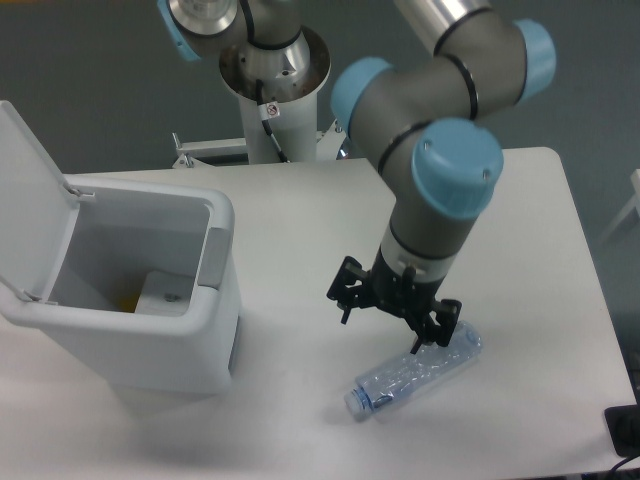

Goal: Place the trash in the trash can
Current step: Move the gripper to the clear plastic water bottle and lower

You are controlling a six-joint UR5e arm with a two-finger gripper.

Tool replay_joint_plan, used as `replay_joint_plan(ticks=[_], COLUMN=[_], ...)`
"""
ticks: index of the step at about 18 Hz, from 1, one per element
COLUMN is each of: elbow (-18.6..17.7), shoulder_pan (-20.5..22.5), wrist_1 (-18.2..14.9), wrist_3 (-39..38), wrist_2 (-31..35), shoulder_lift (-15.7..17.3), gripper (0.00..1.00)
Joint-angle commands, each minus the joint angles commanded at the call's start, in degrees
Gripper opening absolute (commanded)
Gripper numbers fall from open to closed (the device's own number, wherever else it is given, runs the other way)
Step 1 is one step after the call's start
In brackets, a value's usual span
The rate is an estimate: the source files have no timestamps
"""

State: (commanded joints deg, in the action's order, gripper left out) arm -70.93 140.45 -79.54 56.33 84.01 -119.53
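Water bottle point(415, 371) lying on its side at front of white desk point(540, 220), cap toward front-left. End effector point(381, 330) well above it, fingers spread wide, holding nothing. Trash can point(150, 345) off left, lid point(30, 190) flipped up, something yellowish inside.
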Motion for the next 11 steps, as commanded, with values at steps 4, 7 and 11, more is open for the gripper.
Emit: replay_joint_plan(ticks=[4,7,11], elbow=[-1.58,-2.11,-5.18], shoulder_pan=[-0.88,-1.50,-2.02], wrist_1=[1.14,2.36,6.23], wrist_3=[5.44,6.33,8.18], wrist_2=[2.82,3.18,5.18], shoulder_lift=[-1.85,-2.64,-2.99], gripper=[1.00,1.00,1.00])
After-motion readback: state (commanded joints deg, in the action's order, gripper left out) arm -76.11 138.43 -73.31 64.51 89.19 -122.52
